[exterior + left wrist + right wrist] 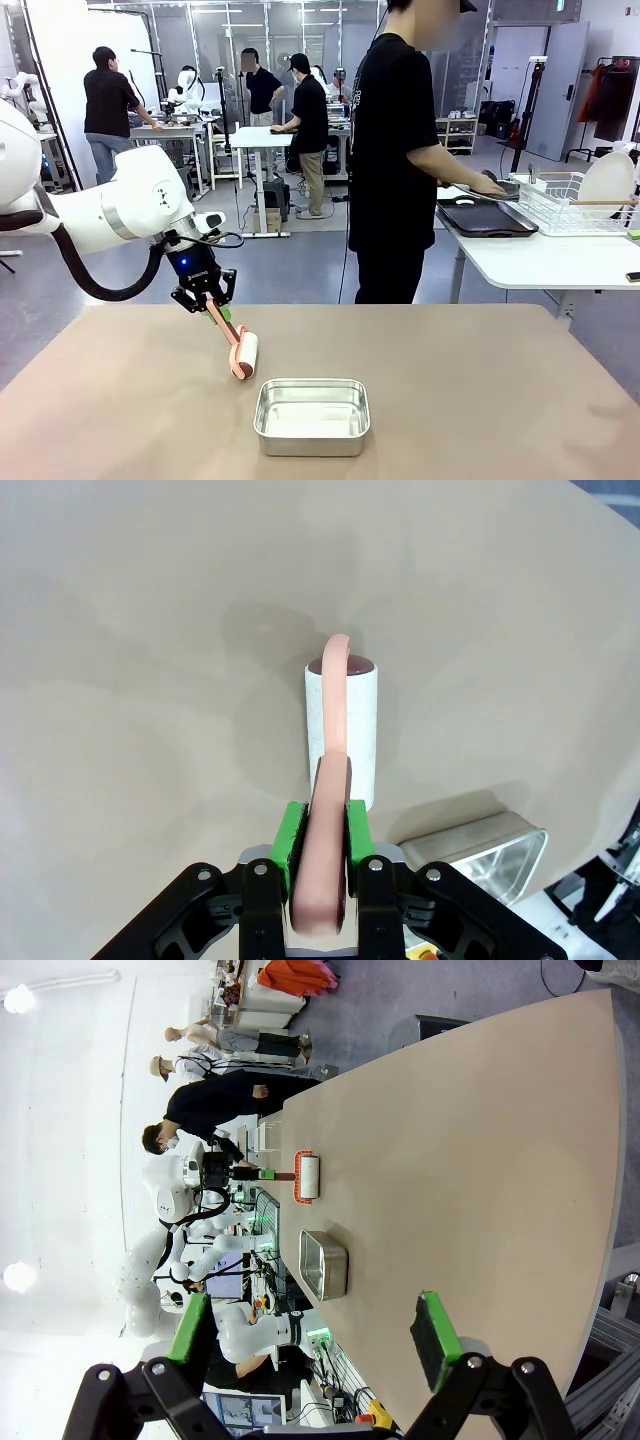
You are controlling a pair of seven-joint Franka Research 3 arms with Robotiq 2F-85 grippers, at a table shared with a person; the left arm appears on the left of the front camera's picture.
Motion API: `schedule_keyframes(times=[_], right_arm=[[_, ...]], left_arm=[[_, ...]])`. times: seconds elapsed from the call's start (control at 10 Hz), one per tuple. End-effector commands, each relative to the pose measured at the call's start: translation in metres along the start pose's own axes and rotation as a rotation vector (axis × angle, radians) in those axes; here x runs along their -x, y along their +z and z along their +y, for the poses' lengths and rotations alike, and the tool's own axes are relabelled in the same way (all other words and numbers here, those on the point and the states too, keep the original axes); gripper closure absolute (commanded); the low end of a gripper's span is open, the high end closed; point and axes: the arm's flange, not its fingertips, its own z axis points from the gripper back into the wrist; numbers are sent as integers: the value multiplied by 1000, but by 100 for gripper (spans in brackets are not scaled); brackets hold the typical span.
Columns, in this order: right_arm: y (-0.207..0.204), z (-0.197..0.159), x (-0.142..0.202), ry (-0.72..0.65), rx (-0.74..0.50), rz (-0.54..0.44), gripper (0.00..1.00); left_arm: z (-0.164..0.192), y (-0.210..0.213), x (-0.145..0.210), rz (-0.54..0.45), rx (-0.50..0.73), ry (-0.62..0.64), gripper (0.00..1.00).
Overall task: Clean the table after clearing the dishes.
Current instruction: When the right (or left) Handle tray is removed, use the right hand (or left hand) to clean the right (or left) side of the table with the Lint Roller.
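My left gripper [205,297] [320,825] is shut on the salmon-pink handle of a lint roller [243,355] [342,720]. The roller's white drum rests on the tan table [450,400] [150,630], left of centre. In the right wrist view the roller [308,1177] lies far off on the table [450,1160]. My right gripper [312,1330] is open above the table with nothing between its green pads. A white plate [608,180] stands in a wire rack on the white side table. Dark trays [488,220] lie beside it under the person's hands [490,185].
A small rectangular steel pan [312,415] [480,850] [322,1265] sits on the tan table near its front edge, just right of the roller. The person stands beyond the far edge, turned toward the white side table.
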Motion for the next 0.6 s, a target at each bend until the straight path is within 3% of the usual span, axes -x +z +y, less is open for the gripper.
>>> schedule_keyframes(times=[0.0,0.1,0.3,0.5], right_arm=[[-1,3,1,2,-1,0,0],[-1,3,1,2,-1,0,0],[-1,3,1,2,-1,0,0],[-1,3,1,2,-1,0,0]], left_arm=[[6,-17,2,34,-31,6,78],[6,-17,4,31,-23,1,78],[9,-18,6,39,-27,-15,95],[17,-17,9,24,-17,1,100]])
